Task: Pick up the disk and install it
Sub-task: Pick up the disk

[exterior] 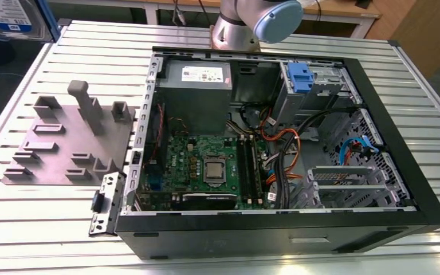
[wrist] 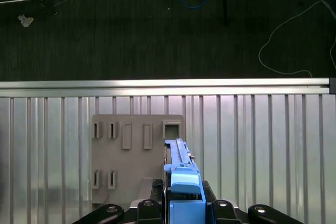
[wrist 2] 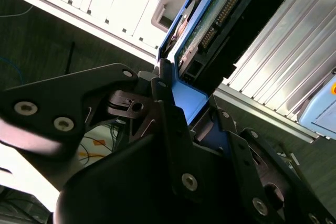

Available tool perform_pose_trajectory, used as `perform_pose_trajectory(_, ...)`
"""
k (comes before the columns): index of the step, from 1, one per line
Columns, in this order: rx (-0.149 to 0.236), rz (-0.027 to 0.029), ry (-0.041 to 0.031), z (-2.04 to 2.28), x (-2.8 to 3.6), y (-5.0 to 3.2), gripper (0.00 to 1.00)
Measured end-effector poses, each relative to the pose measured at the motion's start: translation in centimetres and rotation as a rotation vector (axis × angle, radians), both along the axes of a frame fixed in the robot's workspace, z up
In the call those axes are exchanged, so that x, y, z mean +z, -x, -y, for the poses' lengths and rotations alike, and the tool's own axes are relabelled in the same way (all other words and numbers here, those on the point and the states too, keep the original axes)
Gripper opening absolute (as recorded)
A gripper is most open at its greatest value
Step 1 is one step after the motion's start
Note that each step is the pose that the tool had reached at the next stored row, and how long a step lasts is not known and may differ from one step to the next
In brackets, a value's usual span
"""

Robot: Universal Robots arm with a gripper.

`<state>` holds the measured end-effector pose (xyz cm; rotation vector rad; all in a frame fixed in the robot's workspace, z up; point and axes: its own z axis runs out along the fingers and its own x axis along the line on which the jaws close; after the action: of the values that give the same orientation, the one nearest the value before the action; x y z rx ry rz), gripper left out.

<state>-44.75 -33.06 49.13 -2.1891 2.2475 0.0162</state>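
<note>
Over the slatted table (wrist: 273, 145), the gripper (wrist: 181, 207) seems clamped on the disk (wrist: 179, 162) edgewise; a thin hold may slip.

Glossy blue plastic-framed disk (wrist: 181, 177), ribbed matt aluminium table (wrist: 262, 145)

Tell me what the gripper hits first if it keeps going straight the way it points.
The gripper, shut on the disk, points at the table. Going straight on, the disk's end would likely meet the grey slotted plate near its edge first; depth is unclear.
</note>
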Motion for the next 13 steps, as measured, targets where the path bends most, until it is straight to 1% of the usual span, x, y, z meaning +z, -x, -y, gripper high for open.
perform_pose_trajectory(7, 0.000, 0.0000, 0.0000, 0.60, 0.00, 0.00, 0.36)
perform_pose_trajectory(13, 0.000, 0.0000, 0.0000, 0.69, 0.01, -0.32, 0.36)
